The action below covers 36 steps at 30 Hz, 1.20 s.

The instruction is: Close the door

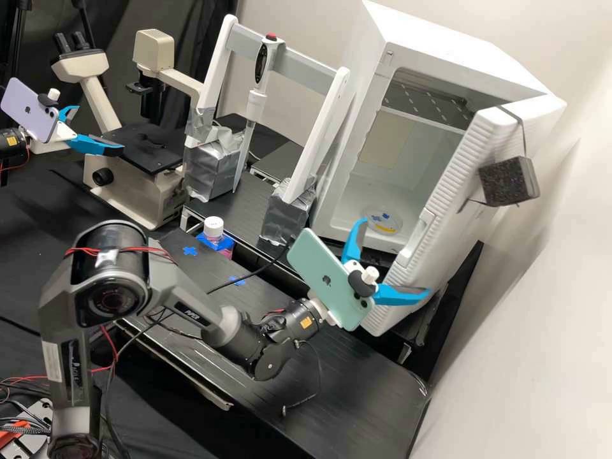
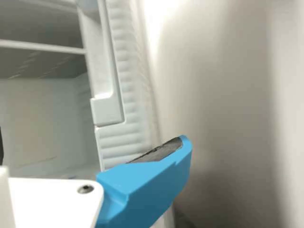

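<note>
– What can't you make out on the door (image 1: 468,223)?
– Part of its lower stretch is hidden behind a blue finger (image 1: 401,294) of the jaws; whether they touch, I can't tell.
– And up by the wrist?
– The phone (image 1: 328,279) covers some of what lies behind it. In the wrist view, an edge cuts the door short.
– Elsewhere?
– The bottle's (image 1: 214,225) base is hidden, and marks on the dish (image 1: 383,220) are too small to tell
</note>
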Tool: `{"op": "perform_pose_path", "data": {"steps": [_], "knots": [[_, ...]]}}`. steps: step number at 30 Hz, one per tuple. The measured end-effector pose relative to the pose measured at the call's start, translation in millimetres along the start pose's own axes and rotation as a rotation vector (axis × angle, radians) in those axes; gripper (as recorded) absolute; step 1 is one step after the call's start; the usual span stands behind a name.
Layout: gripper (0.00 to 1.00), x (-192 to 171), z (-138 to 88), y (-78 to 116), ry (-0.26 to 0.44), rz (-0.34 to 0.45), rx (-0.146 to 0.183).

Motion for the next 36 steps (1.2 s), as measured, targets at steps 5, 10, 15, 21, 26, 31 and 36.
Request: {"op": "perform_pose_path", "data": {"steps": [5,10,15,21,26,31,36], "knots": [[1.0,-6,-27,-12.9,0.087,-0.071,-0.026],[1.0,-5,-42,-22.4,0.146,-0.104,-0.021],[1.0,2,-51,-35.5,0.185,-0.153,-0.007],[1.0,17,-59,-47.0,0.235,-0.193,0.007],[1.0,27,-72,-52.0,0.294,-0.213,0.004],[1.0,31,-79,-53.8,0.324,-0.22,0.003],[1.0,33,-81,-52.8,0.333,-0.217,0.0]]}}
